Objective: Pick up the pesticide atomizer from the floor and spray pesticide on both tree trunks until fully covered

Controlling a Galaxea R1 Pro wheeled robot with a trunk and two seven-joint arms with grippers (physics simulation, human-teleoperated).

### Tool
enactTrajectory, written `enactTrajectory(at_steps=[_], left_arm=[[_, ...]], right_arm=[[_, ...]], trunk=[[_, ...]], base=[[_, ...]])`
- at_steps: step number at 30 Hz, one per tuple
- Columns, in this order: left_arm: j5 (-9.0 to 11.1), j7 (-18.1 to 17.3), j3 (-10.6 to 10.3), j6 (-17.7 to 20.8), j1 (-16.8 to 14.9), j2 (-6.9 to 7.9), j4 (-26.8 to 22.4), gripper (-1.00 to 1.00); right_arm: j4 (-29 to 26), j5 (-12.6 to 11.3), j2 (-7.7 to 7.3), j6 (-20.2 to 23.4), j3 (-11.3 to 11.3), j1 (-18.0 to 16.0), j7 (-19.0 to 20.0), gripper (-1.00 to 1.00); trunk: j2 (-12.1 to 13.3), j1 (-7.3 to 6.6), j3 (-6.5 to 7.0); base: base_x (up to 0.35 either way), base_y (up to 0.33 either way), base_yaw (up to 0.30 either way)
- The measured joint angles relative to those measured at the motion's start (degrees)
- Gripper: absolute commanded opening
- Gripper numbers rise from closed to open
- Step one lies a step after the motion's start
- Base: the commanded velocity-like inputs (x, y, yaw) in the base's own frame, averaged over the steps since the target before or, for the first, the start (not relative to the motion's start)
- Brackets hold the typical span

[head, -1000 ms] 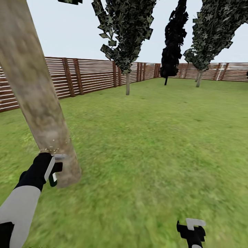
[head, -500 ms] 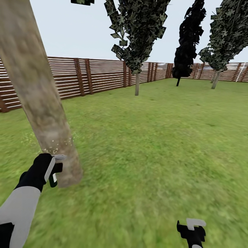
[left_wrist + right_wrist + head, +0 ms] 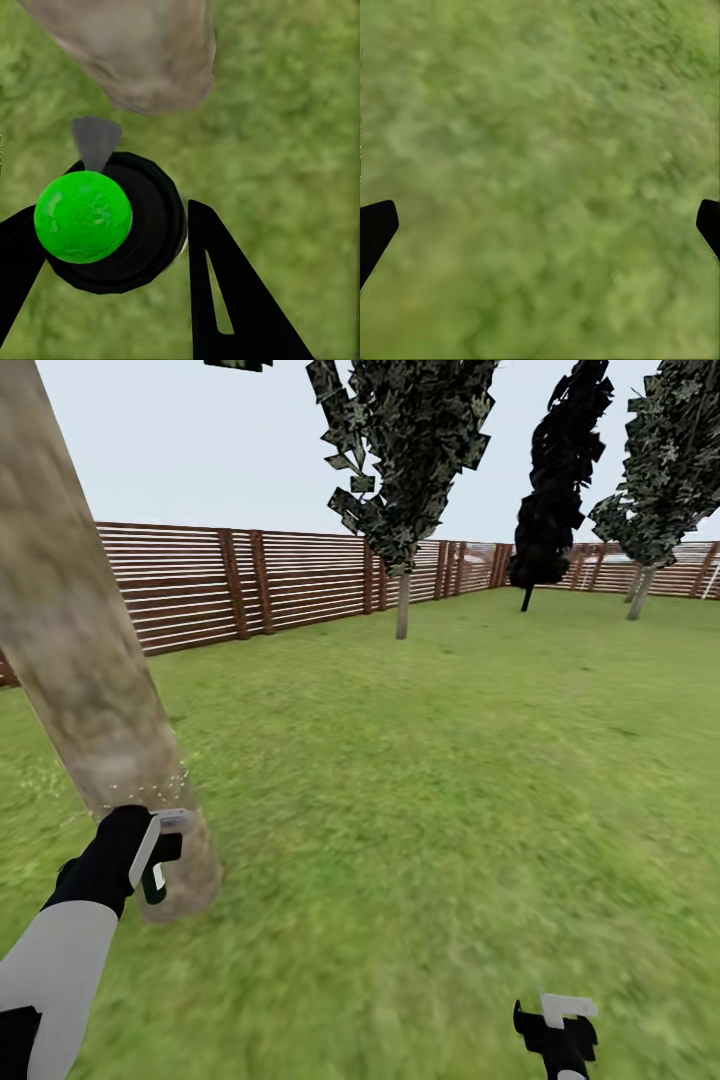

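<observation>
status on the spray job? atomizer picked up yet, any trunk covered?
Pickup done: left pincer is shut on the atomizer, its top showing green. In hand: whitish specks dot the near tree trunk low down. Left: the trunk higher up, plus the second tree. Right pincer is open.

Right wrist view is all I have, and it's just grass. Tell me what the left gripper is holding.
Observer: The left gripper is shut on the pesticide atomizer; in the left wrist view its round top shows bright green.
Operator: Say where it points.
Observer: At the foot of the thick tree trunk, close in front of it.
Operator: Report any spray.
Observer: In the head view, whitish pesticide specks dot the trunk just above the gripper.
</observation>
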Motion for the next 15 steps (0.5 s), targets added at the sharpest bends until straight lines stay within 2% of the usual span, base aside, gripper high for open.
enactTrajectory(at_steps=[7,15], left_arm=[[-0.07,0.01,0.01,-0.07,0.35,0.07,0.13,-1.00],[0.00,0.23,0.00,-0.80,1.43,0.41,0.96,-1.00]], right_arm=[[0.00,0.00,0.03,0.00,-0.02,0.00,0.00,1.00],[0.00,0.00,0.08,0.00,0.06,0.01,0.00,1.00]], trunk=[[0.00,0.01,0.00],[0.00,0.03,0.00]], base=[[0.155,-0.255,0.275],[-0.013,-0.280,0.276]])
